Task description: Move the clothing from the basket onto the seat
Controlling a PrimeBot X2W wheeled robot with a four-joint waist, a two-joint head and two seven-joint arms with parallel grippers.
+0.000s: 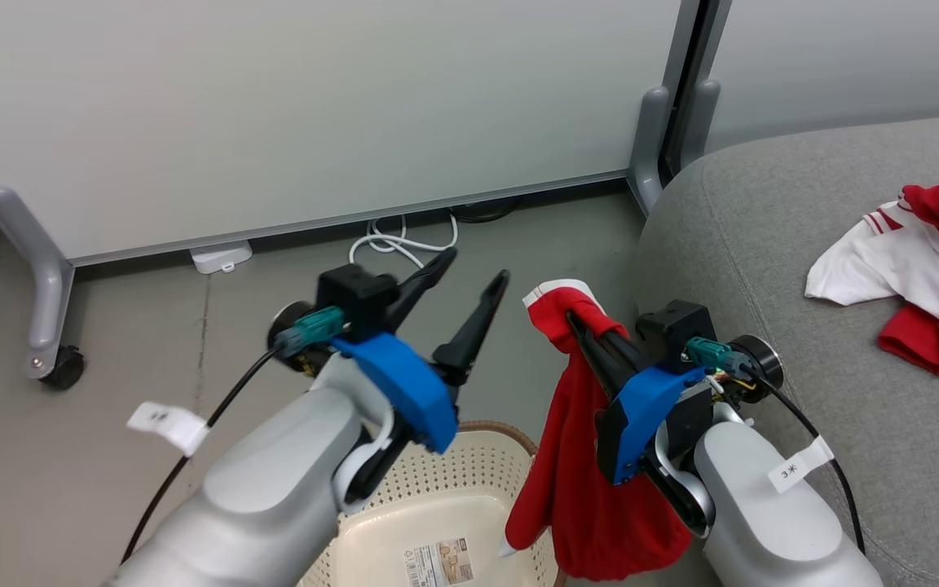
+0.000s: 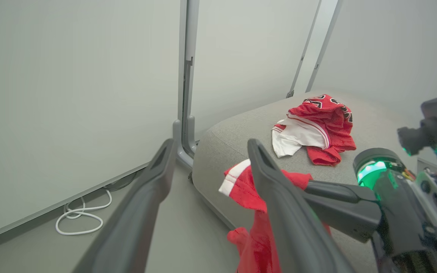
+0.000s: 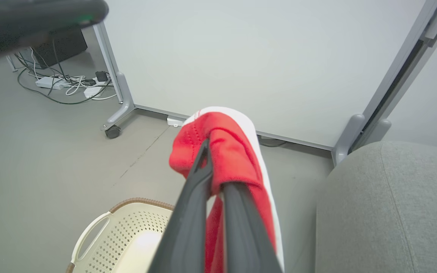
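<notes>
Head view shows the right fingers point(image 1: 600, 350) clenched on a fold of a red garment point(image 1: 592, 497). It hangs free beside the right arm point(image 1: 771, 522), with its lower end above the gap between the basket point(image 1: 492, 427) and the seat point(image 1: 763, 244). The left fingers point(image 1: 473, 322) are spread wide and grasp nothing; they stand near the held fold but apart from it. One more piece of clothing, a red and white pile point(image 1: 918, 277), lies already on the seat, well away from its front edge. The main risk, as I judge it, is the small grip: only a short part of the cloth sits between the fingers, close to their tips, so a quick swing toward the seat can pull it out and drop it on the floor point(image 1: 152, 326). The long hanging part can also drag against the rounded side of the seat, or catch the basket rim, if the arm does not lift enough first. If the release comes too near that rounded edge, the soft cloth may slide down. The open left fingers, being so near, could hook the cloth when the arms move.
</notes>
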